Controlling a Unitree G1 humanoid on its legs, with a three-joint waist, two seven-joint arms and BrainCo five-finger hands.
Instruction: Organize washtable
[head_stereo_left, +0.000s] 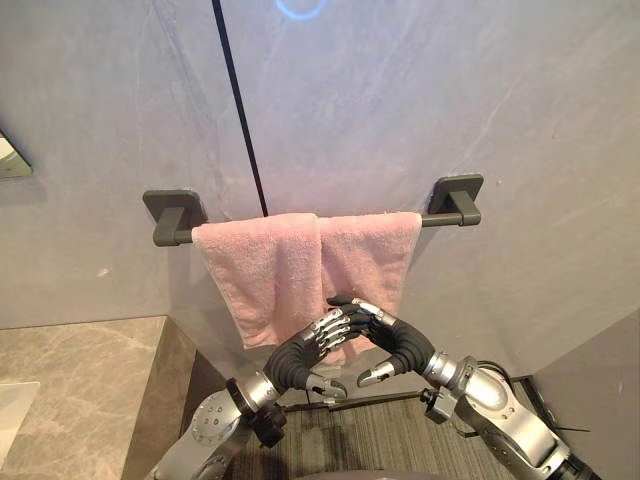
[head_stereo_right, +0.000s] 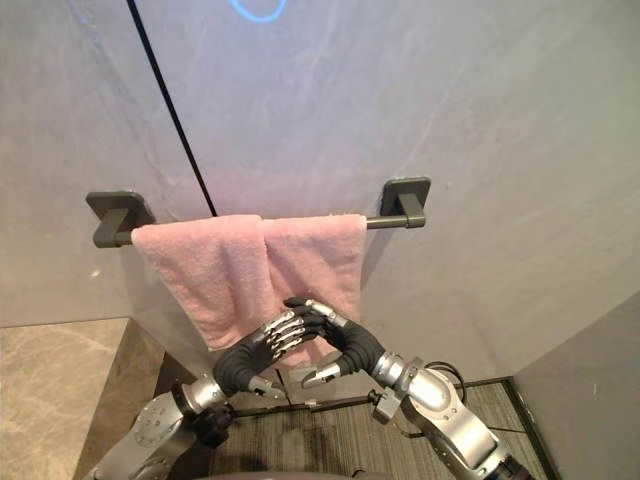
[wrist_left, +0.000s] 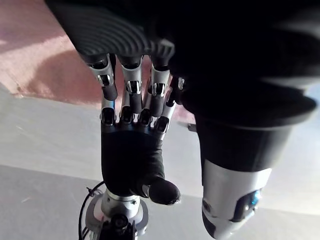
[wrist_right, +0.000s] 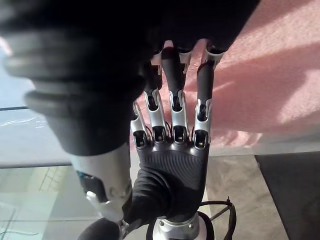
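Pink towel (head_stereo_left: 300, 265) draped over dark wall bar (head_stereo_left: 440, 216), up and right of bench (head_stereo_left: 80, 390). Left robot hand (head_stereo_left: 305, 352) and right robot hand (head_stereo_left: 400, 340) both open, fingers straight, tips meeting in front of towel's lower edge.

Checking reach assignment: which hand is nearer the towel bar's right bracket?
Right. The right hand is below the right bracket, at the pink towel's lower edge; the left hand touches it from farther left.

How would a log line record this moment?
towel: draped on bar | left hand: open, at hem | right hand: open, meeting left
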